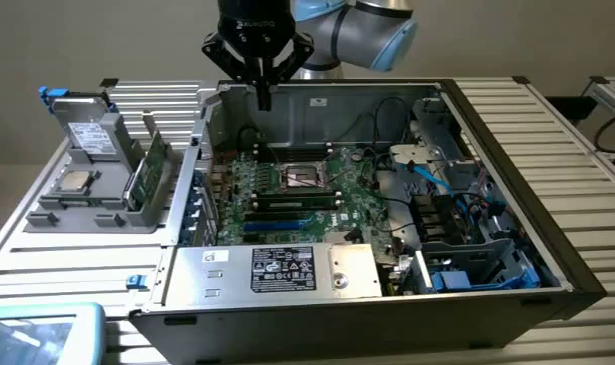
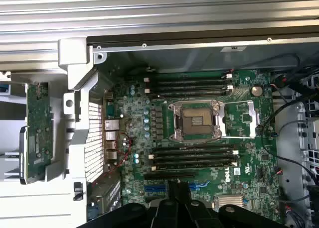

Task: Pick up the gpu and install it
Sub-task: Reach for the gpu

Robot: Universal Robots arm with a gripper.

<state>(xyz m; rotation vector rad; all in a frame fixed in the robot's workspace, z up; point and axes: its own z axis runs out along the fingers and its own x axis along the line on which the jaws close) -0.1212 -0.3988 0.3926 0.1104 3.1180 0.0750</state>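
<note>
Slatted table (image 1: 550,129), gpu (image 1: 145,175) half-hidden in rack (image 1: 94,217), claw (image 1: 264,97) closed

gpu (image 1: 151,169): green board, speckled with small silver and dark parts.
gripper (image 1: 264,97): black, with white lettering on the body.
arm (image 1: 373,26): silver-grey, with pale blue caps.
motherboard (image 1: 318,199): green; black memory slots, blue card slots, silver socket frame, and thin black and red wires across it.
drive (image 1: 87,131): silver, with a white label and blue tabs.
rack (image 1: 94,217): plain grey.
case (image 1: 388,327): dark grey outside, lighter grey metal inside.
power supply (image 1: 353,270): silver, with a black label printed in white.
cable (image 1: 432,173): light blue.
table (image 1: 561,129): silver-grey, ribbed in parallel stripes.
</note>
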